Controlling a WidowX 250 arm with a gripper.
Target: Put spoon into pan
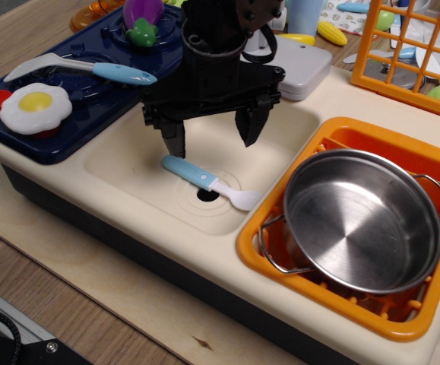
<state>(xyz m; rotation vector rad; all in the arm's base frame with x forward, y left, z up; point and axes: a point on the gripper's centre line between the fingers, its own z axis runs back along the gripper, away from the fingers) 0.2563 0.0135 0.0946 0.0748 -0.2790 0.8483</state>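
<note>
The spoon (208, 182), with a light-blue handle and a white bowl, lies flat on the bottom of the cream sink basin (128, 163), its bowl pointing right over the drain. The shiny steel pan (362, 219) sits tilted in the orange dish rack (261, 247) to the right of the sink. My black gripper (212, 138) hangs over the sink just above the spoon's handle. Its two fingers are spread apart and hold nothing.
A dark blue stove top (75, 141) on the left carries a longer blue-handled utensil (83, 68), a fried egg (35, 107) and a purple eggplant (143, 17). A white box (303, 67) sits behind the sink. An orange wire basket (417, 53) stands at the back right.
</note>
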